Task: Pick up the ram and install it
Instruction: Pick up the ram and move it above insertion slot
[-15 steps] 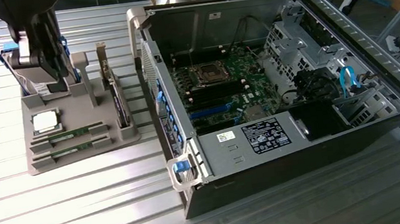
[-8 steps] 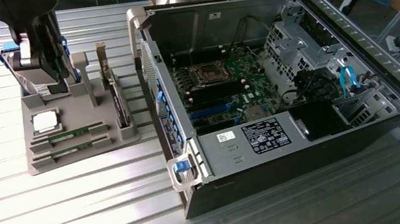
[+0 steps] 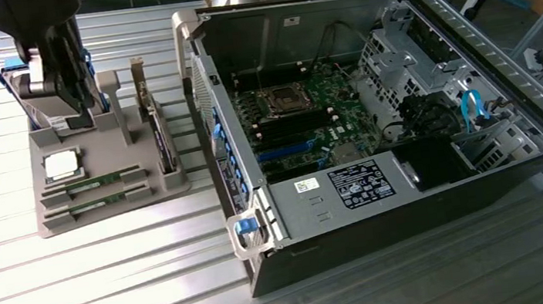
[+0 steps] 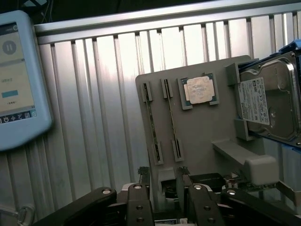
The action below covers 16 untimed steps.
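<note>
Two green ram sticks lie side by side in slots at the front of a grey holder tray. In the wrist view the same two ram sticks show as thin strips on the tray. My gripper hangs above the back of the tray, well clear of the sticks. In the wrist view the gripper is open, with nothing between its fingertips.
The tray also holds a silver processor chip, a hard drive and an upright card. An open computer case lies at the exterior view's right, with its motherboard exposed. A touchscreen pendant rests on the slatted table.
</note>
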Tool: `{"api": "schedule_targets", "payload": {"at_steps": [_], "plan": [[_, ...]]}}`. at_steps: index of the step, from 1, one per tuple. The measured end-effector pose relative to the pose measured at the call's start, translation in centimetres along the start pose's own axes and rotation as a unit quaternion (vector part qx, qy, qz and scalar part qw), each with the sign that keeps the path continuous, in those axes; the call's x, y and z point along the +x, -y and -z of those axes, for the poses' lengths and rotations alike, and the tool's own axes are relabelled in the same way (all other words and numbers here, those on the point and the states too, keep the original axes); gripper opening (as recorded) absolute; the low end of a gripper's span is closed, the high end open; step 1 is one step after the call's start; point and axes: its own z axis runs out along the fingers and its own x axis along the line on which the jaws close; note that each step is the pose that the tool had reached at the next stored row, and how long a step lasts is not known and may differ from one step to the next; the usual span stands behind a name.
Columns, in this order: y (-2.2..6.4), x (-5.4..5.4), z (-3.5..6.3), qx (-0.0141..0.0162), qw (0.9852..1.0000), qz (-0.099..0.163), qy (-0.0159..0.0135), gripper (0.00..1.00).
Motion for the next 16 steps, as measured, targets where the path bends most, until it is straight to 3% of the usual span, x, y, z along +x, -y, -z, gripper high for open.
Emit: {"api": "schedule_targets", "payload": {"at_steps": [16], "plan": [[-0.01,-0.03,-0.71,0.0000,1.0000,0.000,0.0000,0.36]]}}
